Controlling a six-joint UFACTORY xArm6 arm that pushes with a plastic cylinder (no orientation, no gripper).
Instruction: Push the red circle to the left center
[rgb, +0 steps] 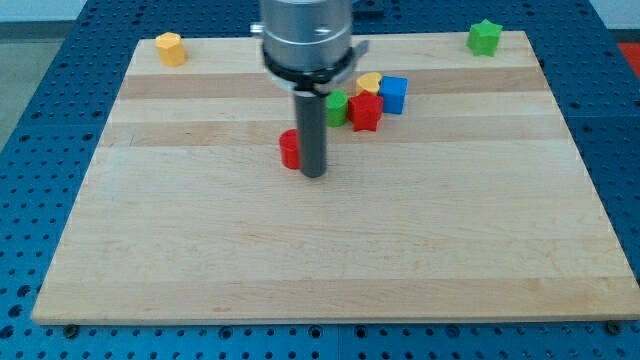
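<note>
The red circle (290, 149) lies on the wooden board (200, 240) a little left of the middle, partly hidden by my rod. My tip (314, 174) touches the board right at the circle's right side, slightly below it. A cluster sits up and to the right: a green block (336, 108), a red star-like block (365, 112), a yellow round block (369, 83) and a blue cube (394, 94).
A yellow block (171, 48) sits at the board's top left corner. A green star (485, 37) sits at the top right corner. The blue perforated table (40, 120) surrounds the board.
</note>
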